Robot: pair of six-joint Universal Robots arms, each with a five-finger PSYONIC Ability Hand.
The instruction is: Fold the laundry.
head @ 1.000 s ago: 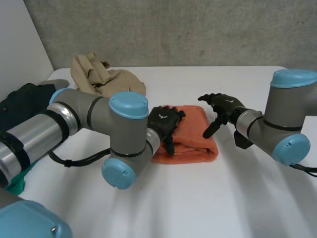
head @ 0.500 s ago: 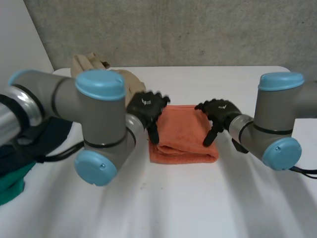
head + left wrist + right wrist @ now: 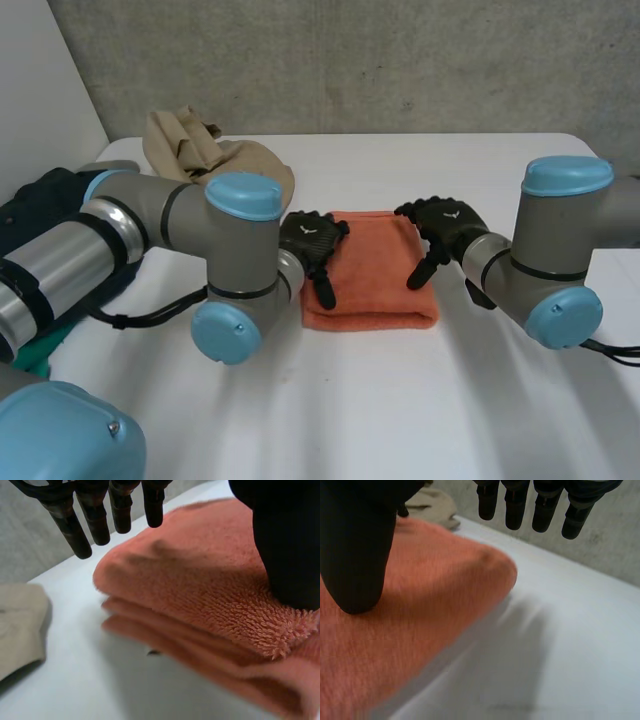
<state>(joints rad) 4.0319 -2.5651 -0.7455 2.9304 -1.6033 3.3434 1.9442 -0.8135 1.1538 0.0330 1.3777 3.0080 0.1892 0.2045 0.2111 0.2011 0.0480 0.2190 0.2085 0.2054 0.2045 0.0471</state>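
- Nearest to me, I see the bare front part of the white table [image 3: 400,400]. At its left edge a bit of green cloth [image 3: 28,368] lies under my left arm.
- A little further, in the middle of the table, lies the orange towel [image 3: 370,275]. It is folded into a thick, flat packet, with its folded edge towards me.
- My left hand [image 3: 308,240] is at the left edge of the towel. In the left wrist view its thumb [image 3: 287,545] rests on the top layer of the towel. The fingers [image 3: 70,525] are straight and a little spread. They hang above the rounded far corner of the towel and do not touch it. Nothing is pinched.
- My right hand [image 3: 445,222] is at the right edge of the towel, opposite to the left one. In the right wrist view its thumb [image 3: 355,545] rests on the top of the towel. The fingers [image 3: 515,505] are straight, side by side with small gaps. They hang in the air beyond the towel's corner, over the table. They hold nothing.
- Further away on the left there is a dark heap of clothes [image 3: 40,215] at the table's edge.
- Behind it, near the far left corner, lies a crumpled beige cloth [image 3: 195,150], apart from the towel.
- Last comes the grey wall [image 3: 400,60] behind the table.
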